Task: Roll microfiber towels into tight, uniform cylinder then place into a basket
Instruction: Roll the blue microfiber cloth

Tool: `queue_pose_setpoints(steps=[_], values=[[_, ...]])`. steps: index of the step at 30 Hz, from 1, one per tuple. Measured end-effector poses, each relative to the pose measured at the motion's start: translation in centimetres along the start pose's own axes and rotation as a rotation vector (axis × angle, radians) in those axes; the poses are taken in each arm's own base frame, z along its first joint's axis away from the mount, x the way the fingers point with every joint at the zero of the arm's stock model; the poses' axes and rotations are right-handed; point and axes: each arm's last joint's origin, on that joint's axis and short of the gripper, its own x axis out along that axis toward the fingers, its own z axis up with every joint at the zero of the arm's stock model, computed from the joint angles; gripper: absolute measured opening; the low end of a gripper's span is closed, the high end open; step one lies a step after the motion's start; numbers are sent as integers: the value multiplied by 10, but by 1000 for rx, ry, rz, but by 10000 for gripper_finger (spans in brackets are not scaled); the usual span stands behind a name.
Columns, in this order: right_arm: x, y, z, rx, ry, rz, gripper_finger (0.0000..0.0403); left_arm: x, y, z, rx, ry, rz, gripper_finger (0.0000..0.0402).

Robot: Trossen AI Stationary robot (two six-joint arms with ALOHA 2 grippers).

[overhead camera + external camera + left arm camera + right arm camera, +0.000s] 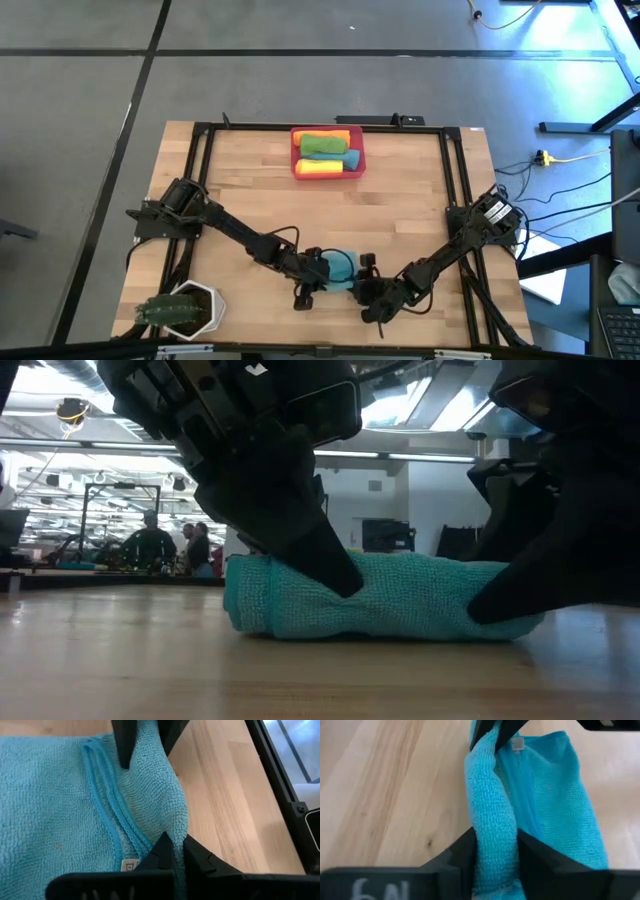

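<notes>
Teal towel (pixel 385 598), only partly rolled up, lies on the wooden bench (pixel 410 220) between the two pincers. Behind both, at the bench's far edge, sits the red basket (pixel 328 154) with yellow, green and orange rolls inside. Left pincer (pixel 177 852) is pressed together, nipping the roll's outer fold at one end. Right pincer (pixel 492 852) straddles the other end, its fingers still closing on the cloth from both sides.
</notes>
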Motion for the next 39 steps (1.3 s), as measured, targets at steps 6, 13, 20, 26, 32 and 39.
queue_pose_setpoints(steps=[6, 13, 20, 26, 32, 39], values=[[0, 1, 0, 67, 17, 48, 18, -2, -1, 1, 4, 0, -1, 0], [-5, -5, 10, 248, 31, 140, 22, -19, -4, 9, -11, 8, -8, 1], [-10, -24, 28, 450, 31, 204, 16, -33, -6, 12, -33, 55, -26, 4], [3, -42, 27, 594, 113, 201, 16, -34, 8, 7, -56, 121, 57, 25], [8, -53, 19, 640, 195, 138, 16, -35, 24, 6, -84, 159, 121, 44], [7, -55, 10, 697, 277, 84, 16, -36, 28, 7, -34, 160, 141, 60]])
